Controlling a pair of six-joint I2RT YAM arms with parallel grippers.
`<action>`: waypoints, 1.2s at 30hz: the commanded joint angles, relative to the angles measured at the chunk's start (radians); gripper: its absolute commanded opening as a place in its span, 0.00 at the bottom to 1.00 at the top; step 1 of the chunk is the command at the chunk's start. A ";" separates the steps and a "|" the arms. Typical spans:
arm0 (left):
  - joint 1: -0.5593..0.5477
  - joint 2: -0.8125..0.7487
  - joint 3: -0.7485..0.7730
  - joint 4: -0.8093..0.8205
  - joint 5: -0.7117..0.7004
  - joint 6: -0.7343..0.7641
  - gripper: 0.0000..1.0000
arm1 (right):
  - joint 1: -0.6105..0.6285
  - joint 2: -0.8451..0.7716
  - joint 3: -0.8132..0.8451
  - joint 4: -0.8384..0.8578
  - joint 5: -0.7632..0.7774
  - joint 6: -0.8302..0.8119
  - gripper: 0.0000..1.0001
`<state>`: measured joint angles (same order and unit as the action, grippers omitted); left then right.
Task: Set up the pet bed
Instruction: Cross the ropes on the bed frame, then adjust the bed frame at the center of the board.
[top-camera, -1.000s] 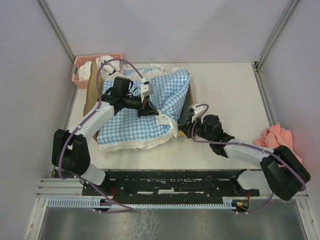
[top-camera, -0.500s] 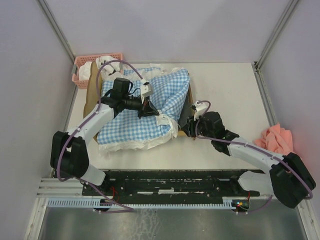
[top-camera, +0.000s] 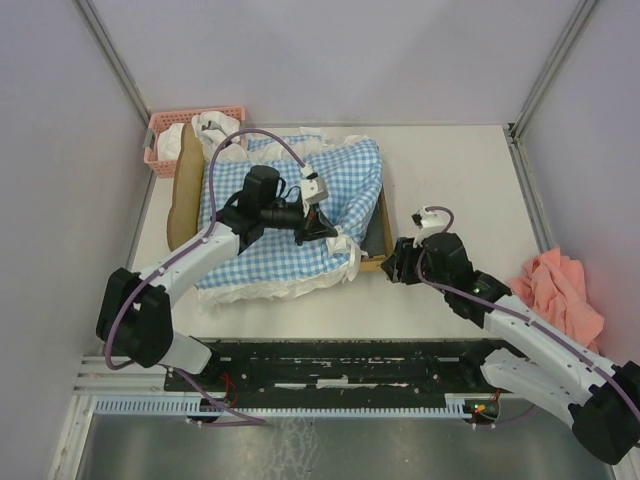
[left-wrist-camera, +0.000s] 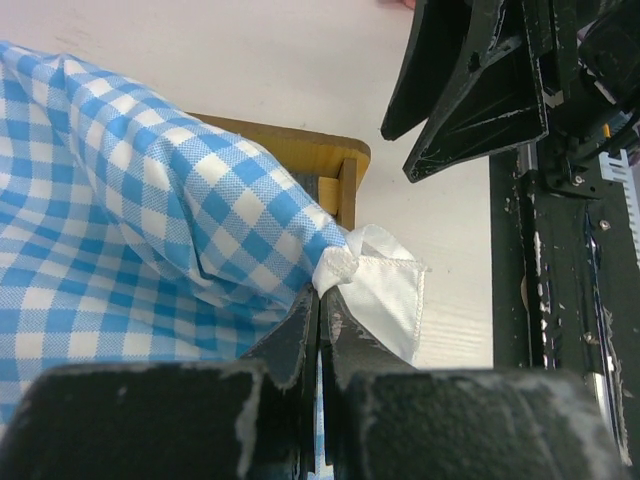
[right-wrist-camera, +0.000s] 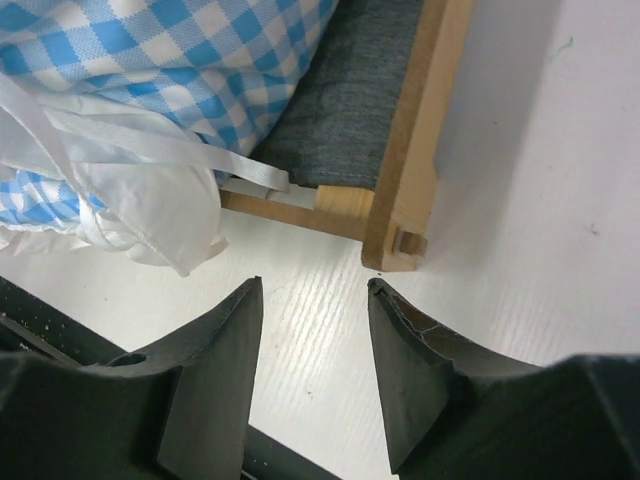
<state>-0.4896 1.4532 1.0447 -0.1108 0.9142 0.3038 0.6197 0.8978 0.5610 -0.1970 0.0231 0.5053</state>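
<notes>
Top external: pet bed (top-camera: 381, 232) lengthwise left-to-right, headboard (top-camera: 185, 190) leftward; left claw (top-camera: 324, 226) clenched on gingham bedding (top-camera: 255, 262), right claw (top-camera: 400, 262) released.

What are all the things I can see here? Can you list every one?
pet bed: one, light wood with dark grey base, middle of the table, mostly under the bedding
bedding: one, blue-white check with white ruffle, lying over the bed
tan board: one, light brown, along the bedding's left side; perhaps the bed's headboard
basket: one, pink, far left corner
white cloth: one, in the basket
pink cloth: one, right edge
table: one, white
left gripper: one, black, shut on the bedding's corner
right gripper: one, black, open by the bed's near corner
</notes>
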 joint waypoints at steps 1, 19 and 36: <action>-0.038 -0.013 -0.008 0.102 -0.052 -0.082 0.03 | 0.002 -0.035 0.025 -0.069 0.077 0.067 0.55; -0.049 0.013 0.048 -0.033 -0.306 0.000 0.03 | 0.003 0.204 -0.032 0.347 0.124 -0.094 0.40; -0.042 0.018 0.085 -0.105 -0.348 0.024 0.03 | -0.007 0.377 0.099 0.414 0.137 -0.328 0.41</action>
<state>-0.5343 1.4643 1.1168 -0.2276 0.5442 0.3180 0.6144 1.2617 0.5858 0.0757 0.1669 0.2741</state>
